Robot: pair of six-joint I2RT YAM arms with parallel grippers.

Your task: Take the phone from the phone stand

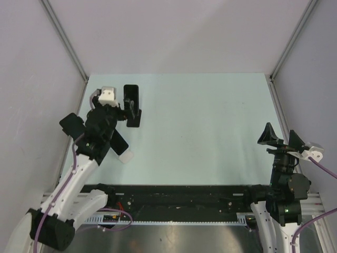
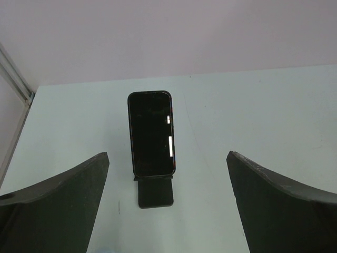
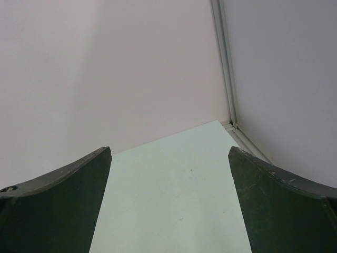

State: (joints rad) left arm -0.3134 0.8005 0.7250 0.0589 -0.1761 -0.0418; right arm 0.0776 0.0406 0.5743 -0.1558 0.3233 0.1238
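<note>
**Both pincers wide open, phone seated on its stand near the far left corner**

The left pincer (image 2: pixel 167 154) is spread fully apart, and nothing is gripped by it. In the left wrist view its two dark fingers (image 2: pixel 58 205) are seen at the lower left and lower right, with the stand's black foot and the lower part of the phone between them. The phone (image 2: pixel 151 133) is framed in that gap but lies ahead of the fingertips, and no contact with it can be seen. From the top view the left arm is seen to be reached over the left side of the table, its pincer just beside the phone.

The phone is held upright on the black phone stand (image 2: pixel 155 194), its dark screen turned toward the left wrist camera and marked by two small bright reflections. The foot of the stand is extended across the table toward the near edge. Phone and stand are placed near the far left corner of the table, close to the left edge and somewhat short of the far edge.

The right pincer (image 1: pixel 281 138) is likewise opened wide and nothing is carried by it. It is held above the right edge of the table, toward the near side, well apart from the phone. In the right wrist view it is directed at the far right corner, where a metal frame post (image 3: pixel 225 63) is seen between two pale walls (image 3: pixel 105 68).
</note>
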